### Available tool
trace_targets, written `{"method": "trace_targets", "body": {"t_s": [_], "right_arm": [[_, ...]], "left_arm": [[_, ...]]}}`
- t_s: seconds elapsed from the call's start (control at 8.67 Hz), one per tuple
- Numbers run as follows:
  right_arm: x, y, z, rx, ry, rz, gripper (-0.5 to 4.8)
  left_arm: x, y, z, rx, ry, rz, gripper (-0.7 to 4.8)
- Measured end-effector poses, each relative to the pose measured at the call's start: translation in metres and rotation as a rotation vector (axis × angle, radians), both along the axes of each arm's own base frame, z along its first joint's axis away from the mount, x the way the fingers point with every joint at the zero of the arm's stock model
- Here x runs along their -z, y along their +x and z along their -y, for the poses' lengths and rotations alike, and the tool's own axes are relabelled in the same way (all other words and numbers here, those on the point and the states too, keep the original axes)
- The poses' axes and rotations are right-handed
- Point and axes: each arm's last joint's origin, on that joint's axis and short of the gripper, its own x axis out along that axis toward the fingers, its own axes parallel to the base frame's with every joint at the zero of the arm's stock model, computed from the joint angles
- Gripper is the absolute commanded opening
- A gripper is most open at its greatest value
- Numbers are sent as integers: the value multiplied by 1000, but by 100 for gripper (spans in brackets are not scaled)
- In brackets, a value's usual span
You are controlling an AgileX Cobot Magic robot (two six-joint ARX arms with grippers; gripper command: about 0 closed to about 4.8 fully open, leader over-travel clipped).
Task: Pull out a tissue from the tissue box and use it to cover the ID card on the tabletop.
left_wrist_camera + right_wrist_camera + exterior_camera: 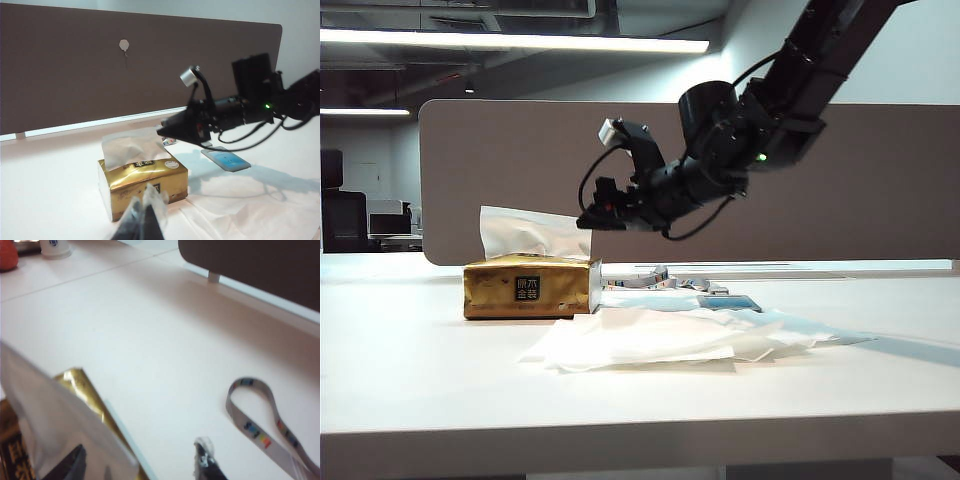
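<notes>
The right gripper (592, 222) is seen above the shiny golden-brown tissue box (528, 290) on the white tabletop (420, 370), jaws spread around the upright white tissue (525, 232) poking out. The light-blue ID card (226, 159) lies uncovered beside a flat tissue pile (660, 338). The left gripper (142, 220) is seen near the box; its jaws are closed
</notes>
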Motion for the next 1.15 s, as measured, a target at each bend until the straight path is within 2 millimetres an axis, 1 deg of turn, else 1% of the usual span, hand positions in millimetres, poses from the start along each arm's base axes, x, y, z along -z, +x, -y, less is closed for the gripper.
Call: {"method": "trace_targets", "body": {"t_s": [0.23, 0.35, 0.46, 0.58, 0.69, 0.81, 0.92, 1.15], "right_arm": [[-7, 8, -4, 0, 5, 2, 275], [-5, 11, -6, -2, 3, -4, 274], [2, 12, -6, -2, -6, -22, 274], [13, 13, -7, -3, -19, -47, 262], [19, 13, -8, -4, -25, -59, 148], [19, 11, -11, -12, -24, -60, 52], [19, 10, -12, -35, -15, -68, -2], [19, 10, -12, -54, 0, -82, -2]], "left_arm": [[0, 0, 0, 0, 0, -3, -6], [0, 0, 0, 0, 0, -4, -5], [1, 0, 0, 0, 0, -5, -6], [1, 0, 0, 0, 0, -6, -5], [1, 0, 0, 0, 0, -6, -6], [1, 0, 0, 0, 0, -6, -5], [1, 0, 0, 0, 0, -6, -6], [1, 0, 0, 0, 0, -6, -6]]}}
